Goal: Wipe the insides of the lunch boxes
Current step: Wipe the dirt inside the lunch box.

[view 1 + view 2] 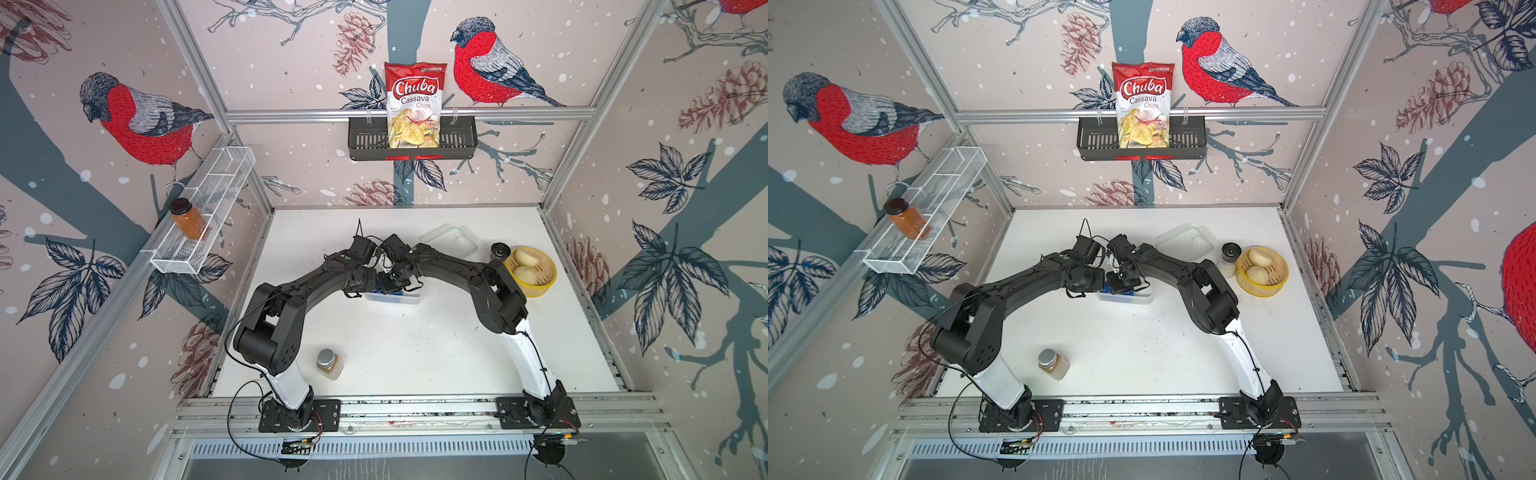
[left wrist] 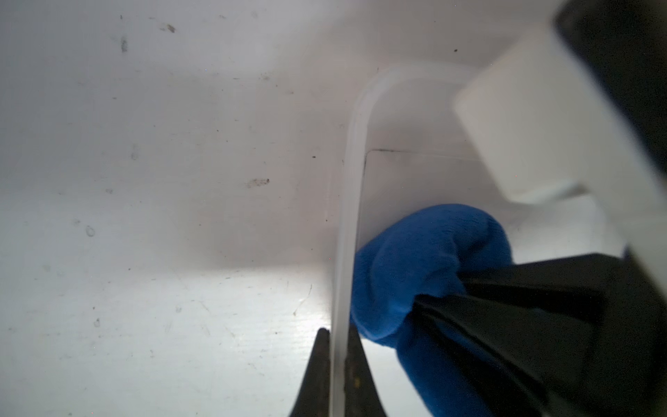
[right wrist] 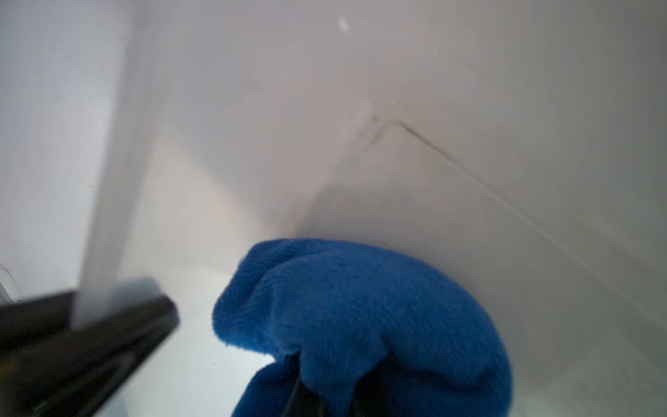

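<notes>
**Hold.** The tub (image 1: 409,298) stands at the middle of the tabletop (image 1: 415,353), beneath both wrists. The left fingers (image 2: 355,364) are clamped on its side wall, one outside and one inside. This judgement follows: the pinch anchors the light tub so that rubbing does not push it across the tabletop.

**Wipe.** The right fingers (image 2: 505,299) are clenched on a bunched blue cloth (image 3: 361,307). The cloth sits inside the tub, low against the floor and near a corner. Bunching gives a firm pad that reaches the corner.

**Lid.** The lid (image 1: 451,241) lies flat behind the tub, apart from it, leaving the opening free.

**Limit.** The wrists cover most of the tub in both top views, so how much of the inside is wiped cannot be told.

**Count.**
- Tub: one. Lid: one. Cloth: one.
- Basket (image 1: 532,272): one, holding two buns.
- Jars: three; one at the front of the tabletop (image 1: 329,363), one beside the basket (image 1: 498,250), one on the wire shelf (image 1: 189,218).
- Chip bag (image 1: 414,104): one, in the black rack.
</notes>
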{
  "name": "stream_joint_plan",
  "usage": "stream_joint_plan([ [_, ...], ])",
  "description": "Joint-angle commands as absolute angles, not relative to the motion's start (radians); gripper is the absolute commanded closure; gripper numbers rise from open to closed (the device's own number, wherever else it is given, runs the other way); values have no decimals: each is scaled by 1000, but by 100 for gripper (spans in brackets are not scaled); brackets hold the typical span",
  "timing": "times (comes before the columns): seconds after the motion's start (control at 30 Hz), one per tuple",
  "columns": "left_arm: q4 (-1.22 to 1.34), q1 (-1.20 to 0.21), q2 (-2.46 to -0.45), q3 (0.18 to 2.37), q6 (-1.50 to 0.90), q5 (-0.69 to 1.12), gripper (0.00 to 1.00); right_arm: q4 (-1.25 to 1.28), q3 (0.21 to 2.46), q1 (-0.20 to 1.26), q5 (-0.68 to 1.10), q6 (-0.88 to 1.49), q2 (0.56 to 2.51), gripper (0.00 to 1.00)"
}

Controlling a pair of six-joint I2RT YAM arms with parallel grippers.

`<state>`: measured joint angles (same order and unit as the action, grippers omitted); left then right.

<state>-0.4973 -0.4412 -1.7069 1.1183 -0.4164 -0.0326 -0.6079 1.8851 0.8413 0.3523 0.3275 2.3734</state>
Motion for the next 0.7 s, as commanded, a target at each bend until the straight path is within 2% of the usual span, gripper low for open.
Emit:
stream_joint_plan([
  [0.0, -465, -445, -1707, 1113, -447, 0, 100, -713, 1972, 851, 363, 365, 2466, 100],
  [0.17, -459, -448, -1703, 1096, -452, 6, 100, -703, 2136, 831, 249, 430, 2549, 100],
  [0.33, -456, -448, -1684, 1069, -453, 1, 100, -600, 2124, 781, 144, 501, 2548, 100],
  [0.5, -454, -448, -1678, 1046, -457, 0, 100, -603, 2173, 746, -19, 480, 2549, 100],
  [0.67, -454, -448, -1690, 1048, -463, -7, 100, -709, 2201, 724, -197, 397, 2539, 100],
])
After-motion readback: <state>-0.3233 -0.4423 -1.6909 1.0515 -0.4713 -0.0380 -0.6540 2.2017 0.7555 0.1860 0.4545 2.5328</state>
